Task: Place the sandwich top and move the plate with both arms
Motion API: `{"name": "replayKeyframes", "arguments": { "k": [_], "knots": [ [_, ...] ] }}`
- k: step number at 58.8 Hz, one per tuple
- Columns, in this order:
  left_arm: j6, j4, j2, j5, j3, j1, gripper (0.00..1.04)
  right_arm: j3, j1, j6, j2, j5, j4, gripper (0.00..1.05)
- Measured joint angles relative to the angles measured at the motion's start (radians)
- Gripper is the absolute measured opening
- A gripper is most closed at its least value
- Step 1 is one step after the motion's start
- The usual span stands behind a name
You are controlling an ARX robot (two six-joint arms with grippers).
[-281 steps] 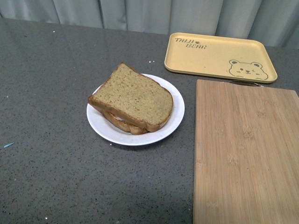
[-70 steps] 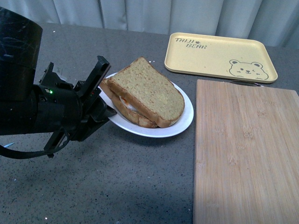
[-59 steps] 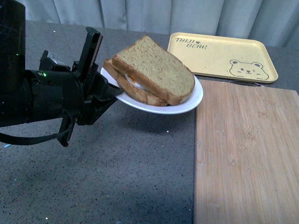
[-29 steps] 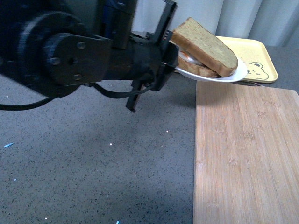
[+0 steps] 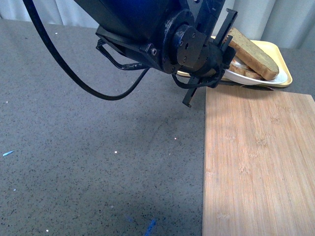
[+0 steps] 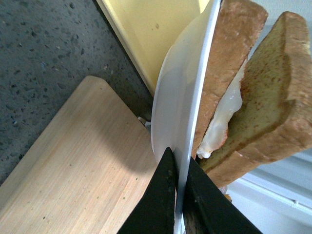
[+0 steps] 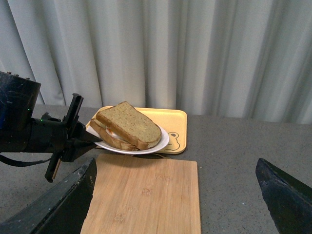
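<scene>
My left gripper [image 5: 222, 73] is shut on the left rim of the white plate [image 5: 256, 79] and holds it in the air, over where the yellow tray meets the wooden board. On the plate lies the sandwich, with the sandwich top [image 5: 252, 52] uppermost. In the left wrist view the black fingers [image 6: 163, 197] pinch the plate [image 6: 170, 107] edge-on, and the sandwich top [image 6: 278, 97] rests on egg white over a lower slice [image 6: 229, 63]. My right gripper [image 7: 175, 200] hangs open high above the board, apart from the plate [image 7: 151, 147] and sandwich top [image 7: 129, 124].
A yellow tray [image 5: 286, 76] with a bear drawing lies at the far right, mostly under the plate. A wooden cutting board [image 5: 258, 162] fills the near right of the grey counter [image 5: 88, 147]. Grey curtains [image 7: 195, 48] hang behind the counter.
My left arm has come in, gripped the plate, lifted it off the counter and carried it right and away, up to the tray.
</scene>
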Motion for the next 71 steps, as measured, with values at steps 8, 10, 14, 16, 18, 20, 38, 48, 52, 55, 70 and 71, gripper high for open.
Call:
{"name": "replayKeyframes", "arguments": {
  "k": [8, 10, 14, 16, 18, 20, 38, 48, 52, 55, 70, 71],
  "knots": [
    [-0.08, 0.054, 0.027, -0.055, 0.001, 0.006, 0.04, 0.0, 0.0, 0.0, 0.0, 0.0, 0.0, 0.95],
    [-0.103, 0.077, 0.032, -0.072, 0.0, 0.007, 0.04, 0.0, 0.0, 0.0, 0.0, 0.0, 0.0, 0.95],
    [-0.149, 0.126, 0.037, -0.105, -0.008, 0.007, 0.04, 0.0, 0.0, 0.0, 0.0, 0.0, 0.0, 0.95],
    [-0.166, 0.143, 0.038, -0.119, -0.011, 0.007, 0.04, 0.0, 0.0, 0.0, 0.0, 0.0, 0.0, 0.95],
    [-0.177, 0.149, 0.038, -0.132, -0.013, 0.007, 0.04, 0.0, 0.0, 0.0, 0.0, 0.0, 0.0, 0.95],
    [-0.183, 0.148, 0.037, -0.152, -0.013, 0.007, 0.04, 0.0, 0.0, 0.0, 0.0, 0.0, 0.0, 0.95],
    [-0.198, 0.086, 0.03, -0.247, -0.017, -0.01, 0.32, 0.0, 0.0, 0.0, 0.0, 0.0, 0.0, 0.95],
    [-0.195, 0.085, -0.013, -0.255, -0.064, -0.012, 0.59, 0.0, 0.0, 0.0, 0.0, 0.0, 0.0, 0.95],
    [-0.183, 0.099, -0.049, -0.25, -0.111, -0.011, 0.7, 0.0, 0.0, 0.0, 0.0, 0.0, 0.0, 0.95],
    [-0.164, 0.105, -0.079, -0.248, -0.148, -0.011, 0.77, 0.0, 0.0, 0.0, 0.0, 0.0, 0.0, 0.95],
    [0.242, 0.043, -0.337, -0.337, -0.438, -0.018, 0.97, 0.0, 0.0, 0.0, 0.0, 0.0, 0.0, 0.95],
    [0.303, 0.107, -0.352, -0.401, -0.481, -0.019, 0.94, 0.0, 0.0, 0.0, 0.0, 0.0, 0.0, 0.95]
  ]
}}
